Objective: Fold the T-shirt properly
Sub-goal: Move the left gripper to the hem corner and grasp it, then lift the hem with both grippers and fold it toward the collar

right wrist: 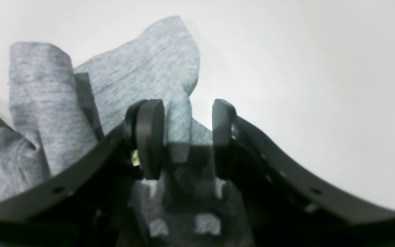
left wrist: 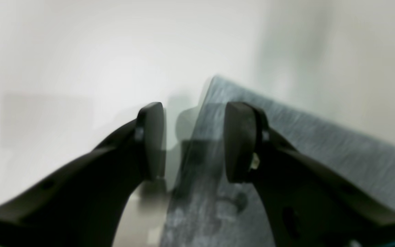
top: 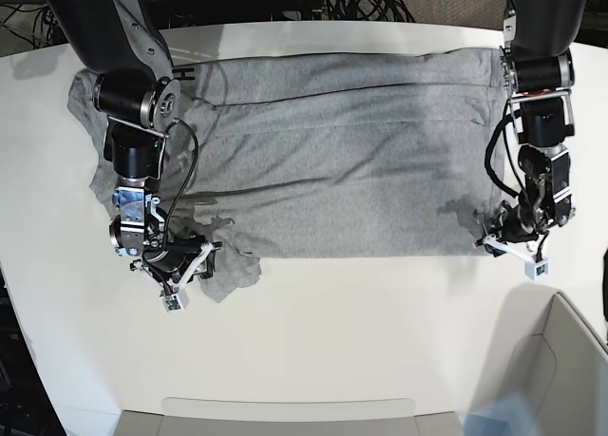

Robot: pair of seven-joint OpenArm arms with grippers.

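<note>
White table [top: 380,341]: carries everything in view.

T-shirt [top: 332,161]: spread flat across the far half of the table, plain grey side up. Long axis runs side to side in the base view. Near edge is a fairly straight line; far edge lies close to the table's far rim. The end under the right arm is rumpled, with a bunched flap [top: 233,270] sticking out past the shirt's near edge.

Right arm [top: 133,104]: reaches down over the shirt's rumpled end, wrist bent toward the shirt's near edge. Left arm [top: 537,94]: comes down over the opposite end of the shirt, forearm roughly vertical in the base view, wrist at the shirt's near corner.

Right gripper [right wrist: 188,137]: jaws partly apart, a fold of grey cloth standing between them; fingers [right wrist: 149,137] not pressed onto it.

Left gripper [left wrist: 194,140]: jaws apart, straddling the shirt's edge; cloth lies under and beyond one finger, bare table beyond the other. View is blurred. Nothing gripped.
</note>
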